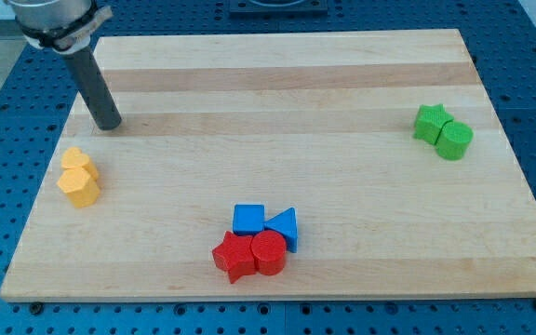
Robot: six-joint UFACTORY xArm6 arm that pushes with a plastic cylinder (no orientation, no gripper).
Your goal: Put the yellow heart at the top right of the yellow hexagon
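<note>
The yellow heart (pixel 74 159) lies near the board's left edge, touching the yellow hexagon (pixel 81 187) just below it and slightly to its right. My tip (pixel 109 127) rests on the board above and to the right of the heart, a short gap away, touching neither yellow block. The dark rod slants up from the tip to the view's top left.
A blue cube (pixel 247 219), blue triangle (pixel 285 226), red star (pixel 232 258) and red cylinder (pixel 270 252) cluster at the bottom centre. A green star (pixel 431 122) and green cylinder (pixel 454 140) sit at the right. The wooden board (pixel 277 84) lies on a blue perforated table.
</note>
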